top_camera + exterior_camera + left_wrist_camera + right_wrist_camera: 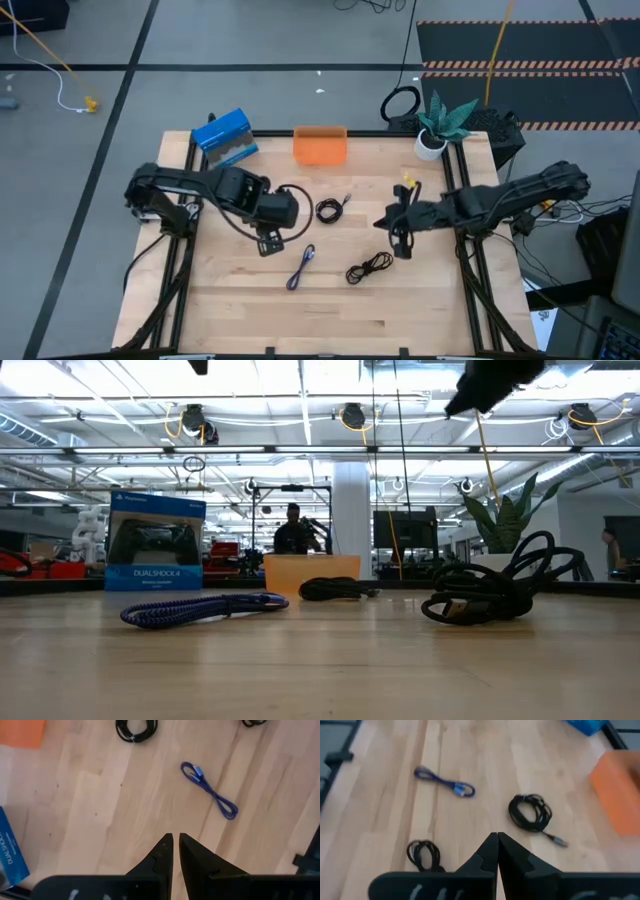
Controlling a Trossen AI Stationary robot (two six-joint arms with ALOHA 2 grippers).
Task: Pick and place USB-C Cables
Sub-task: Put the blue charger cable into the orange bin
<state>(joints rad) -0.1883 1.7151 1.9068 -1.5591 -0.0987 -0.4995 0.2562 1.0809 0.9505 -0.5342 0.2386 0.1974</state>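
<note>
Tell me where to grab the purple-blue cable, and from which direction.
Grip the purple-blue cable around its narrow middle, where the strands run pinched together, coming straight down from above. It lies flat on the wooden table as a slim elongated bundle running diagonally, so set the fingers across its length. The left pincer, shut, is probably the nearer one; the black loose tangle lies clear of it.

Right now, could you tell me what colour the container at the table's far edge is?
Orange, seen best in the high view.
</note>
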